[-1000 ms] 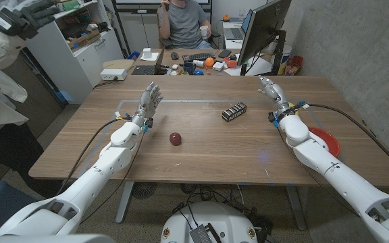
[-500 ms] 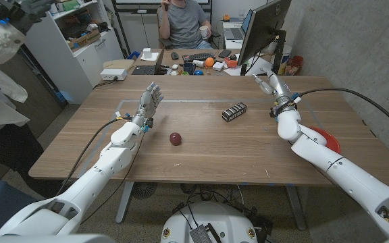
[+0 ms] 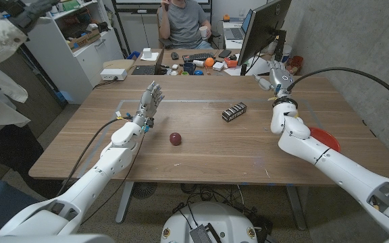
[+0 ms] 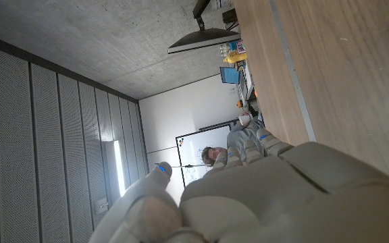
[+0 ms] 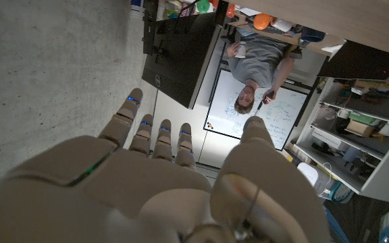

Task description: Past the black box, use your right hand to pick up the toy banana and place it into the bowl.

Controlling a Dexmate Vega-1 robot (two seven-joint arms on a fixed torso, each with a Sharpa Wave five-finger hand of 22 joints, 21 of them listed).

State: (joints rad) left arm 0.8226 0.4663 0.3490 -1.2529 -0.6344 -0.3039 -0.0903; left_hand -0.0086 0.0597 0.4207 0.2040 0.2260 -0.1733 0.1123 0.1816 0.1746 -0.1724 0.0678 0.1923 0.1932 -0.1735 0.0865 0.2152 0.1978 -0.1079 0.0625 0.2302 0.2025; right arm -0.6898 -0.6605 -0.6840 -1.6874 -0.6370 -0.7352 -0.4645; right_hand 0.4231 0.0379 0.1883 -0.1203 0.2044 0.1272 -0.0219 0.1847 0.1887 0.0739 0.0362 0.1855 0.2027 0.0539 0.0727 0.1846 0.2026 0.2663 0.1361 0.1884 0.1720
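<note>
**Right hand lifts toward the far right corner; left hand waits**

Over the last second the right arm has swung up and away from the robot, so the right hand (image 3: pixel 277 73) now hangs at the table's far edge near the far right corner, where earlier it sat lower and further in over the wood. The left arm and the things on the table have not shifted.

The right hand holds nothing: in the right wrist view its fingers (image 5: pixel 155 138) reach out straight, side by side, with the thumb set apart. The left hand (image 3: pixel 150 101) is held over the left half of the table, fingers spread and pointing forward, also holding nothing; its palm side shows in the left wrist view.

The black box (image 3: pixel 234 112) lies right of the table's middle, nearer the far edge, well apart from both hands. A small dark red round thing (image 3: pixel 175 139) lies near the middle of the table (image 3: pixel 215 162), between the left hand and the box. The red bowl (image 3: pixel 325 140) sits at the right edge, partly hidden behind the right forearm.

I cannot make out a toy banana on the table. Beyond the far edge a second desk carries small coloured objects, a keyboard and a monitor (image 3: pixel 262 30), and a person (image 3: pixel 184 20) sits behind it.
</note>
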